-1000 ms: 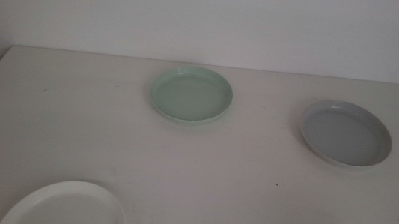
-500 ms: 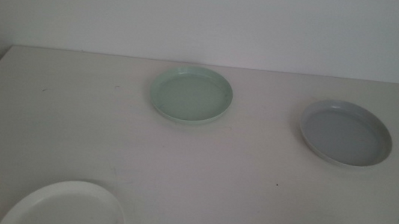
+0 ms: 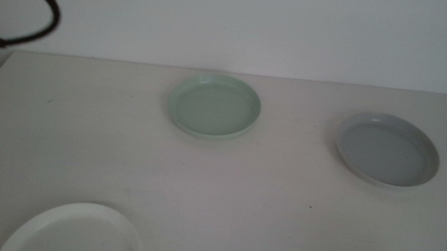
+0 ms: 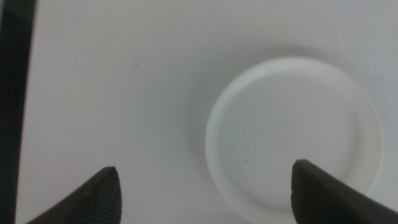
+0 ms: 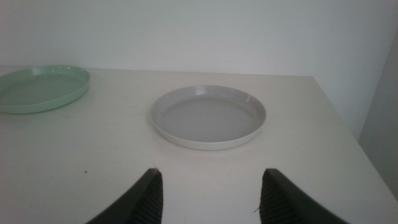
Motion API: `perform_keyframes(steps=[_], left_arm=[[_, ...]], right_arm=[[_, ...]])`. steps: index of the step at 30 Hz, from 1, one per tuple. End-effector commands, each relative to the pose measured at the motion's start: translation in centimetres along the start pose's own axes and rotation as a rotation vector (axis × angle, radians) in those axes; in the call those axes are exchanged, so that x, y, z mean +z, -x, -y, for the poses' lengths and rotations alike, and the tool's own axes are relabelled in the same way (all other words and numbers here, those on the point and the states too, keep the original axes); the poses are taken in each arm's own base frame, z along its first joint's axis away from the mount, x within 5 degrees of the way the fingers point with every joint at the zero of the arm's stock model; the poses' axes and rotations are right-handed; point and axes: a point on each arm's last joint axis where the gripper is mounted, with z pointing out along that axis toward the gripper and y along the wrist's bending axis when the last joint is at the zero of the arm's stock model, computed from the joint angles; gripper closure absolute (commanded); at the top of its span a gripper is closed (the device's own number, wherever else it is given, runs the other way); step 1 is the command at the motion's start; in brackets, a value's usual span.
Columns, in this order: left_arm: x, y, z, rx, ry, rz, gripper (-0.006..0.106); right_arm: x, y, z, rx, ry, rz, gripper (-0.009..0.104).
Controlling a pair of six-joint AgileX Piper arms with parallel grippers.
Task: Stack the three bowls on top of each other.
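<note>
- Left end effector [image 4: 205,196] wide open, hovering above white bowl [image 4: 292,138]
- Right end effector [image 5: 211,196] open, facing grey-blue bowl [image 5: 208,115]
- Mint green bowl [image 3: 214,106] apart on counter [image 3: 282,200]

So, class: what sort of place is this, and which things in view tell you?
Probably a robot test bench rather than a kitchen: a bare white table against a blank wall, only three empty dishes set apart on it, the white bowl, mint bowl and grey-blue bowl, and open grippers left and right.
</note>
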Motion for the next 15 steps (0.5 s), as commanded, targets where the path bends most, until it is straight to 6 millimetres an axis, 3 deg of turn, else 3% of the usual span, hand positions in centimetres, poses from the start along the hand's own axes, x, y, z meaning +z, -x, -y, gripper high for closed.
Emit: perform_keyframes(steps=[1, 9, 15], left_arm=[[0.3, 1.0, 0.4, 0.031, -0.028, 0.000, -0.005], [4.0, 2.2, 0.9, 0.088, -0.065, -0.136, -0.005], [8.1, 0.6, 1.0, 0.104, -0.092, -0.176, -0.005]], right_arm=[[-0.3, 1.0, 0.0, -0.014, -0.004, 0.113, 0.054], [-0.3, 1.0, 0.0, -0.014, -0.004, 0.113, 0.054], [-0.3, 1.0, 0.0, -0.014, -0.004, 0.113, 0.054]])
